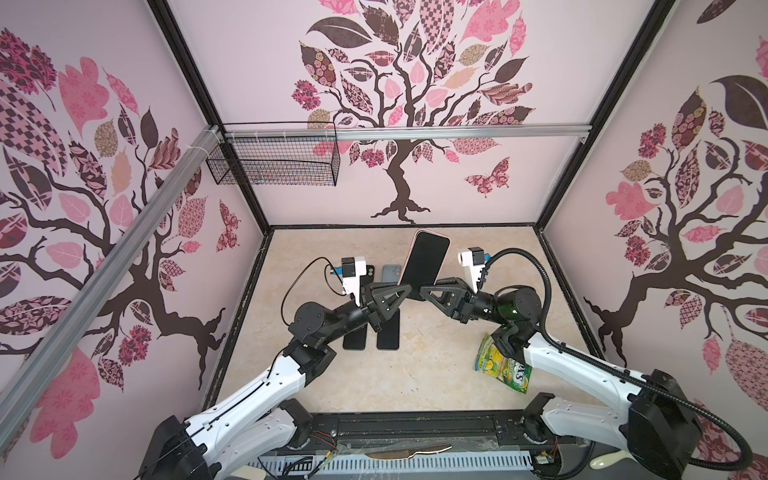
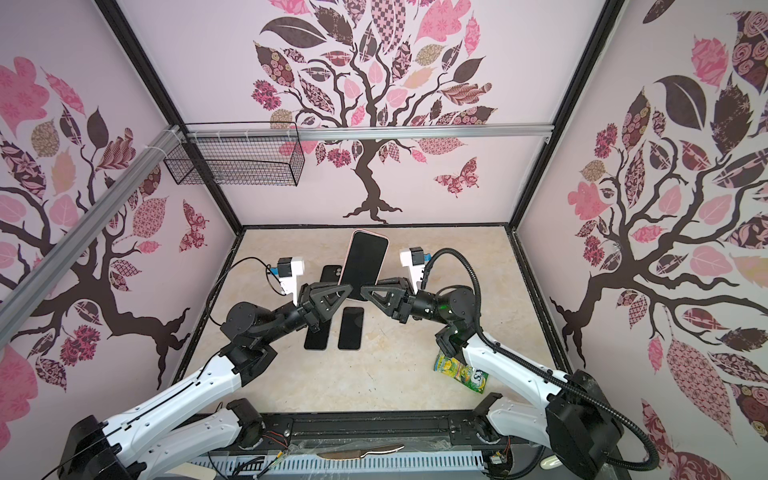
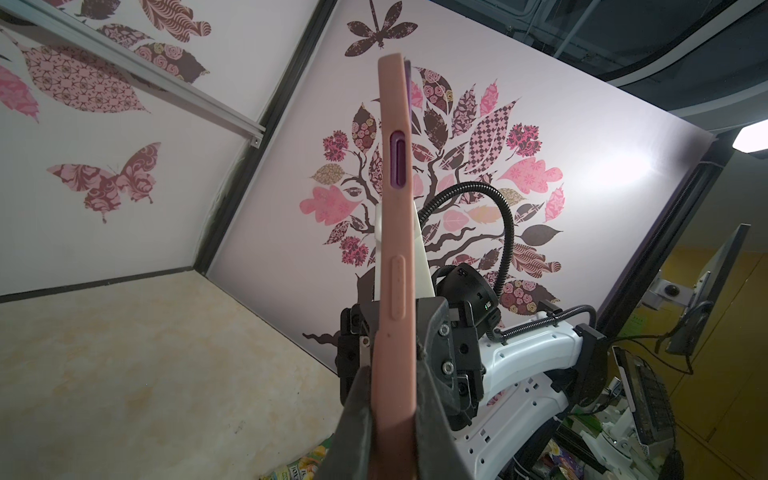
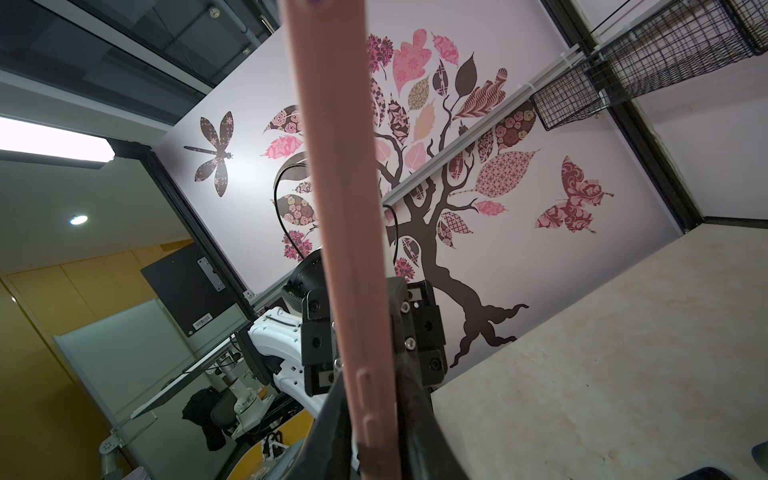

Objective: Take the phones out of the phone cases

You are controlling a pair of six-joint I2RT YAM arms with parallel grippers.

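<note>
A phone (image 1: pixel 426 259) (image 2: pixel 363 264) with a black screen sits in a pink phone case (image 1: pixel 435 232) and is held upright above the table in both top views. My left gripper (image 1: pixel 398 291) (image 2: pixel 344 291) is shut on the lower left of the case. My right gripper (image 1: pixel 424 291) (image 2: pixel 366 291) grips the lower right, opposite it. In the left wrist view the pink case (image 3: pixel 395 249) stands edge-on between my gripper (image 3: pixel 392 392) fingers, with purple showing in a side cut-out. The right wrist view has the case (image 4: pixel 345 208) pinched in my gripper (image 4: pixel 372 409).
Two black phones (image 1: pixel 355 338) (image 1: pixel 388 334) lie flat on the table under the grippers, with two more dark phones or cases (image 1: pixel 390 272) behind. A yellow-green snack bag (image 1: pixel 500 365) lies under the right arm. A wire basket (image 1: pixel 274 162) hangs on the back rail.
</note>
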